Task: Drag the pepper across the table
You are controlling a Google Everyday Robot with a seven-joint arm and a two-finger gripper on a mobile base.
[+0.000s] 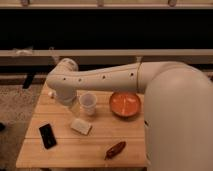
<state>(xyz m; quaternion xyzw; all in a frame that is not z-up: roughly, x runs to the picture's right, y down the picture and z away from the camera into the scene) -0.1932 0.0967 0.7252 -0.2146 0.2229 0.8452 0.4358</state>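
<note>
The pepper (115, 149) is small, dark red-brown and glossy. It lies near the front edge of the light wooden table (60, 152), right of centre. My white arm reaches in from the right across the back of the table. My gripper (70, 101) hangs down at the arm's left end, over the back left part of the table and just left of a white cup (88, 104). It is far from the pepper and holds nothing that I can see.
An orange bowl (125, 104) stands at the back right, behind the pepper. A pale rectangular block (81, 126) lies mid-table. A black phone (48, 135) lies at the front left. A dark shelf and rail run behind the table.
</note>
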